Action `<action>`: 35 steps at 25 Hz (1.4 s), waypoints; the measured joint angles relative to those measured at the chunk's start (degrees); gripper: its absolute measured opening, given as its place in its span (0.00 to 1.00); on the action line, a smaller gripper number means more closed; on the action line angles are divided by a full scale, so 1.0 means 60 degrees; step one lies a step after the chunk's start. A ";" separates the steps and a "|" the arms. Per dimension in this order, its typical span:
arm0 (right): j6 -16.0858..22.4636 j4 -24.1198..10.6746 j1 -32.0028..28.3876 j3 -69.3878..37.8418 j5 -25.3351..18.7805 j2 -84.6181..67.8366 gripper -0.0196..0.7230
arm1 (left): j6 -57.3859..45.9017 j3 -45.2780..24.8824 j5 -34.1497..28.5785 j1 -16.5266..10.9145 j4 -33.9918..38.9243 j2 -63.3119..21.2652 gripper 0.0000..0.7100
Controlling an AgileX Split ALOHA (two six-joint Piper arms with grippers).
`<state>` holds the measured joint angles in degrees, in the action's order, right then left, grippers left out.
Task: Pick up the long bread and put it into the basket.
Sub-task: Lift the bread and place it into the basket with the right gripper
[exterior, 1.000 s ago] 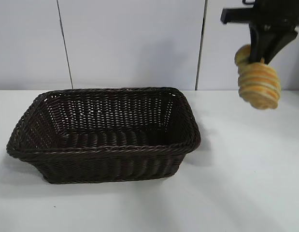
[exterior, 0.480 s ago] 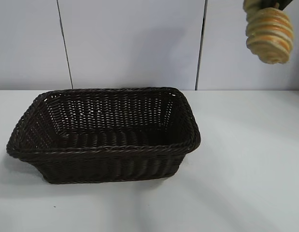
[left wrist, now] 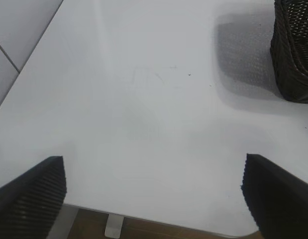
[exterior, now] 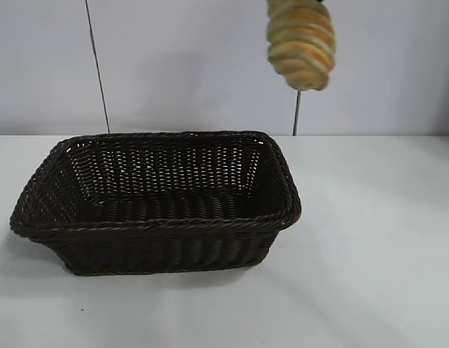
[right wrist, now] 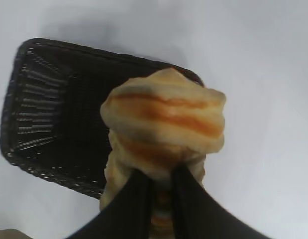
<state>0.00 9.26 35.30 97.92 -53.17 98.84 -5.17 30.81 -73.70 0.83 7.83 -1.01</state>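
Right wrist view shows the right tool pinching the long bread near one end — it dents, so it looks soft and light. It hangs above the basket, near its right end; the left tool is spread wide beside the basket.

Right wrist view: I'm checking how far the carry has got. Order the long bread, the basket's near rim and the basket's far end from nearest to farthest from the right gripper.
1. The long bread, pinched in the right gripper itself.
2. The near rim of the basket, just behind the loaf.
3. The basket's far end, away at the side.
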 joint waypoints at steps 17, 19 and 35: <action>-0.0127 -0.0720 0.0534 0.0000 0.1518 0.1768 0.11 | 0.0000 0.0000 0.0000 0.0000 0.0000 0.0000 0.98; -0.0137 -0.0815 0.0534 0.0000 0.1734 0.2169 0.11 | 0.0000 0.0000 0.0000 0.0000 0.0000 0.0000 0.98; -0.0080 -0.1042 0.0534 0.0000 0.1811 0.3567 0.40 | 0.0000 0.0000 0.0000 0.0000 0.0000 0.0000 0.98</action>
<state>-0.48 3.00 38.51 97.92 -42.31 120.24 -5.17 30.81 -73.70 0.83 7.83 -1.01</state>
